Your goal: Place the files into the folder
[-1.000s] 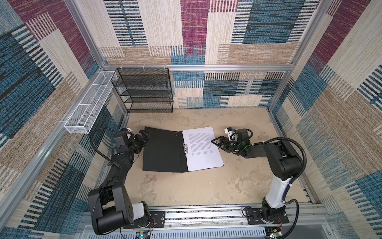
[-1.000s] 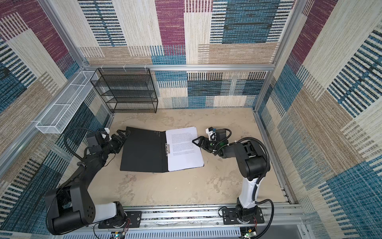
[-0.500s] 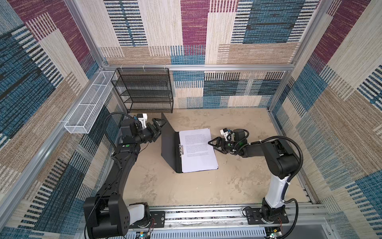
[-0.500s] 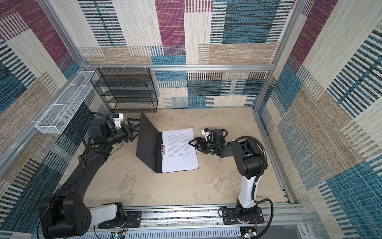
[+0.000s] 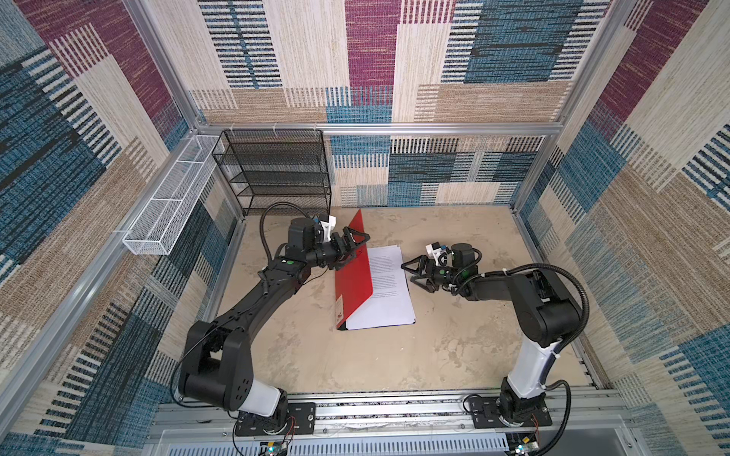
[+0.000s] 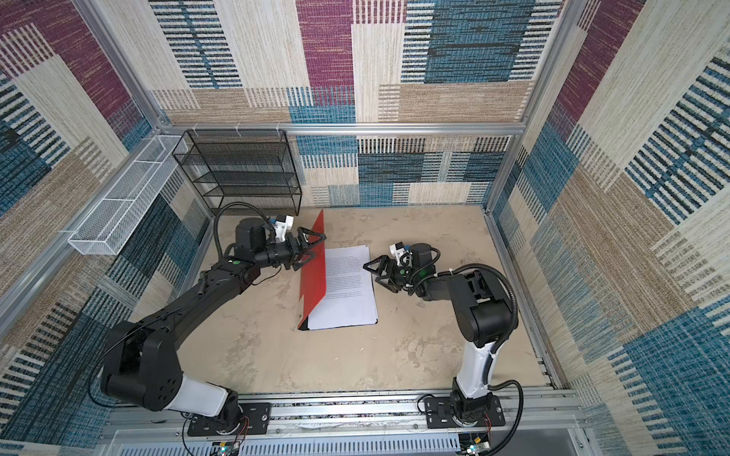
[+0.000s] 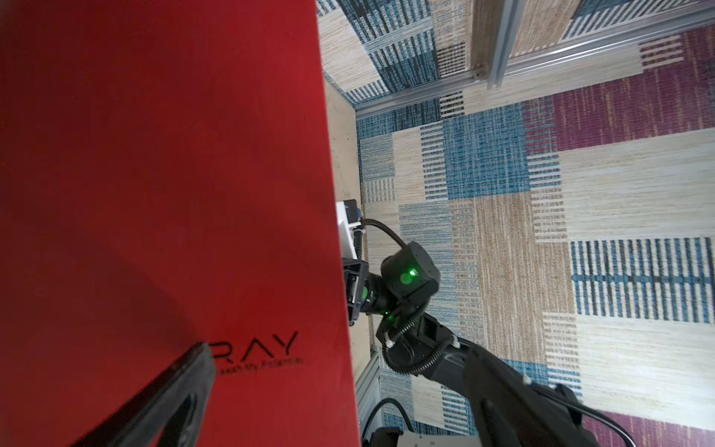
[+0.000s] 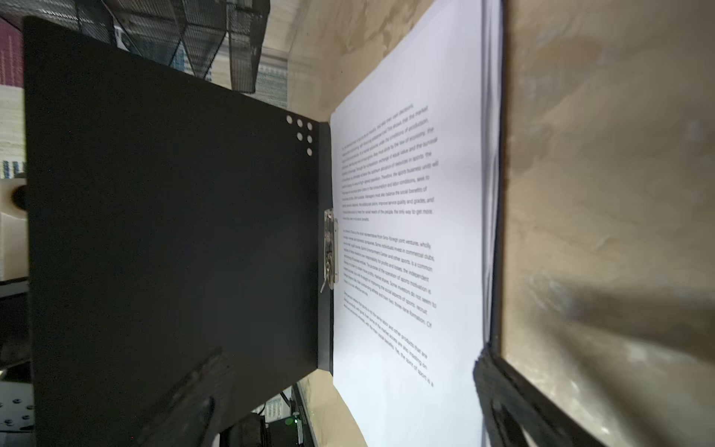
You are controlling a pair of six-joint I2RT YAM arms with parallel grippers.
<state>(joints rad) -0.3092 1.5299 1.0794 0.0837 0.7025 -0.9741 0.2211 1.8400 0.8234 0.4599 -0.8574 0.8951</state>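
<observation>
**Left gripper (image 5: 361, 246) wide open at the folder's upright cover**

Left gripper (image 6: 319, 246) has its fingers spread apart right up against the red outside of the folder (image 5: 353, 276), near the cover's far end. It clamps nothing. In the left wrist view one finger (image 7: 170, 391) shows in front of the red face beside the RAY logo (image 7: 257, 344).

The folder (image 6: 313, 276) lies mid-counter (image 5: 355, 363), its cover standing tilted over the papers (image 5: 389, 292). They rest as a stack on the flat half, printed text facing up. The right wrist view shows the cover's black inside (image 8: 174, 213), the metal clip (image 8: 329, 249) at the spine and the papers (image 8: 406, 232) beside it.

The right gripper (image 5: 409, 273) is open too, low over the counter just off the papers' right edge and holding nothing.
</observation>
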